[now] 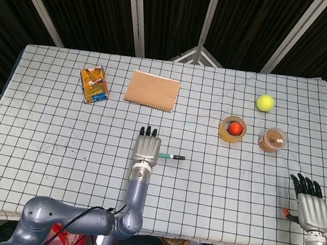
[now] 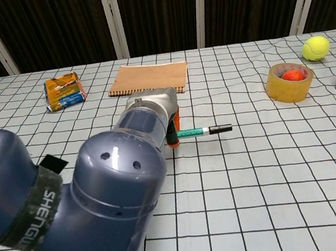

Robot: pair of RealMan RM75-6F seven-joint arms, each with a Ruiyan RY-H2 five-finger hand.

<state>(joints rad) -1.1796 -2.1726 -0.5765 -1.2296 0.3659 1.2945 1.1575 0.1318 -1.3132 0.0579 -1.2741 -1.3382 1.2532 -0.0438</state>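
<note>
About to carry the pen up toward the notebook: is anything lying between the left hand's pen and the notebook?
Nothing visible does. The left hand holds the pen, which sticks out to its right, and only bare checked cloth lies between it and the notebook. The snack pack sits off to the left.

On the desk (image 1: 45, 121) are being counted one green marker (image 1: 171, 156), one snack packet (image 1: 93, 84), one brown notebook (image 1: 152, 89), one tape roll (image 1: 233, 129), one yellow ball (image 1: 265, 102), one small jar (image 1: 272, 140), and two robot hands, left (image 1: 147, 147) and right (image 1: 309, 202)
</note>
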